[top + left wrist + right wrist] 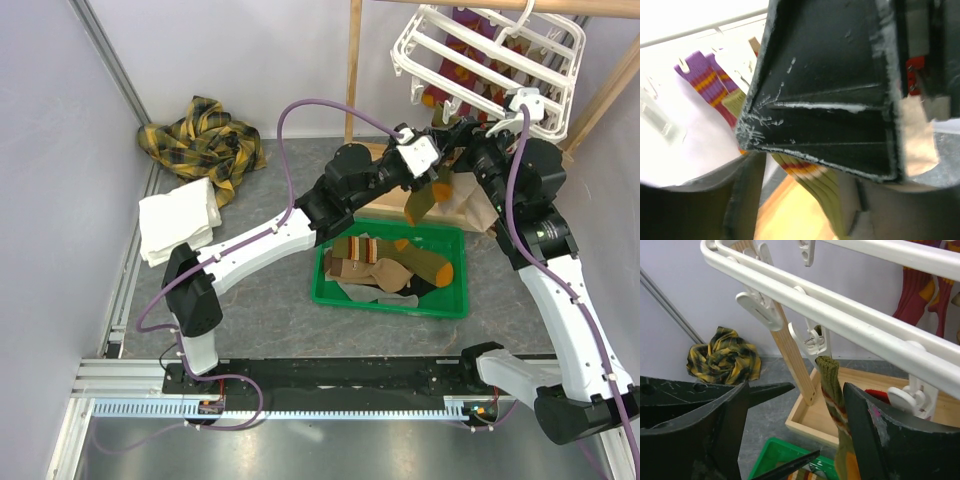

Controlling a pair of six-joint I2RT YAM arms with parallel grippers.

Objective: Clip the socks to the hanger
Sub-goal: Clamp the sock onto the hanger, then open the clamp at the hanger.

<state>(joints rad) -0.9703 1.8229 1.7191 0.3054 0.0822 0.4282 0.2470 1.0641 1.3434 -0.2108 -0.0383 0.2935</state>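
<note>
The white hanger (490, 55) hangs at the back right, with purple and red socks (705, 80) on it. An olive sock (832, 385) with an orange toe (420, 205) dangles by its cuff from one white clip (812, 340). My right gripper (820, 390) is open around the cuff, and the sock runs beside its right finger (875, 430). My left gripper (428, 160) is open just left of the sock, whose striped leg (825, 195) shows between its spread fingers. More socks (375, 262) lie in the green bin (390, 305).
A wooden post (792, 355) rises from a wooden tray (815, 422) under the hanger, close to both grippers. A yellow plaid cloth (205, 140) and a folded white towel (178, 222) lie at the left. Other clips (757, 310) dangle from the bars.
</note>
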